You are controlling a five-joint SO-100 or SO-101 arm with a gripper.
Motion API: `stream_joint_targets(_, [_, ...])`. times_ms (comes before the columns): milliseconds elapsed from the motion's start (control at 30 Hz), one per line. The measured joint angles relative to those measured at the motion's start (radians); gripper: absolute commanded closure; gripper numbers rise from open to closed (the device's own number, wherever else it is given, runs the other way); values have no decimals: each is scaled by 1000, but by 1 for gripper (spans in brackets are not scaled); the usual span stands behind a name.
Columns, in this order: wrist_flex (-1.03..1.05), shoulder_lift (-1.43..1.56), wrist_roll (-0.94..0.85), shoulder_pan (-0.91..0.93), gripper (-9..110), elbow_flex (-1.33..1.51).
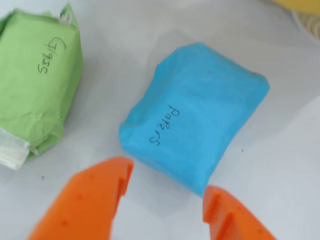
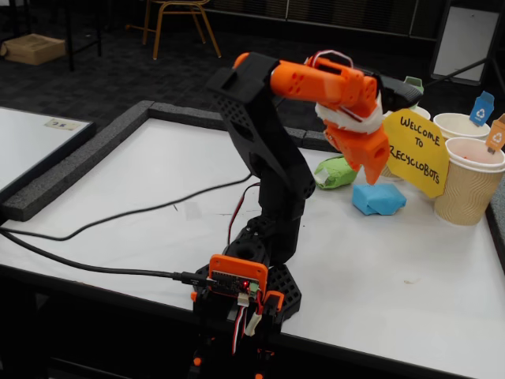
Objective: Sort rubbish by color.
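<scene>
Rubbish shows two lumps, one green (image 1: 37, 80), one blue (image 1: 195, 112), below the parted, empty pincer (image 1: 167, 197).

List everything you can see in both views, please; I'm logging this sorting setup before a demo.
Blue lump: one, blue, marked "Papers", on the white table just ahead of the gripper.
Green lump: one, green, marked "Glass", left of the blue one in the wrist view.
Paper cups: three visible, beige with coloured tags, at the table's far right in the fixed view.
Sign: one, yellow, reads "Welcome to Recyclobots", in front of the cups.
Tables: two, white, one with a dark foam border.
Cables: black, running across the table to the arm's base.
Chair: one, wooden, in the background.
Arm: one, black and orange.
Gripper: orange, open, holding nothing.
</scene>
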Motion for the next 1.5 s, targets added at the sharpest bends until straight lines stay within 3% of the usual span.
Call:
stream_joint_targets(800, [-209,-322,0,35,91,-5])
stream_joint_targets(1500, [-170,-380,0,55,92,-345])
